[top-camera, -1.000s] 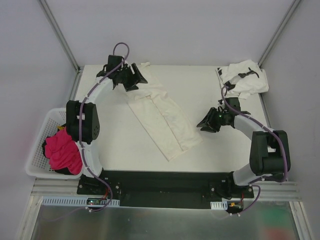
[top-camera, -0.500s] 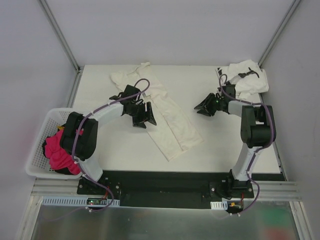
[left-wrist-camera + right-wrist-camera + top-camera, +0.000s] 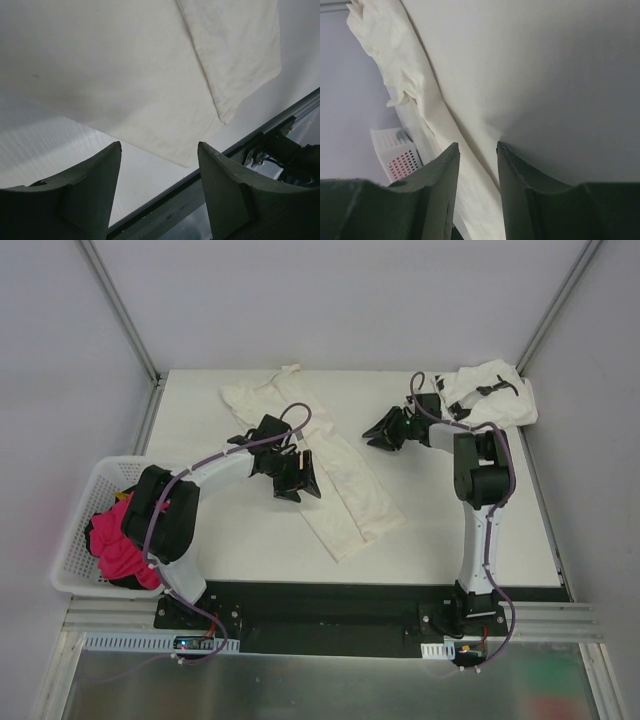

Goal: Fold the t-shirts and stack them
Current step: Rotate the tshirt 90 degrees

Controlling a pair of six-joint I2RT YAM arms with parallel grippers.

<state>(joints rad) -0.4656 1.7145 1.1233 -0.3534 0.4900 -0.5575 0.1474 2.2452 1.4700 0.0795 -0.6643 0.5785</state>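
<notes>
The cream-white t-shirt lies flat on the desk as a long, narrow folded strip. It runs diagonally from the far left, where its bunched upper part spreads out, down toward the near middle, where it ends in a square hem. The left fingers hang over the strip's left edge at about mid-length, spread apart with nothing between them. In the left wrist view the cloth fills the space ahead of both tips. Its hem corner shows in the gap between them, clear of either pad, and the dark rail at the desk's near edge runs beyond. The right fingers point leftward over bare desk, near the strip's right edge along its upper half but apart from it. They are released, with a narrow gap that holds nothing. From the right wrist the shirt runs from its crumpled far end toward that gap, and whether the tips touch the desk cannot be told. The printed t-shirt, white with small black marks, sits crumpled in the far right corner behind the right arm, well apart from the cream one. A white basket beside the desk's left edge holds a pink cloth.
</notes>
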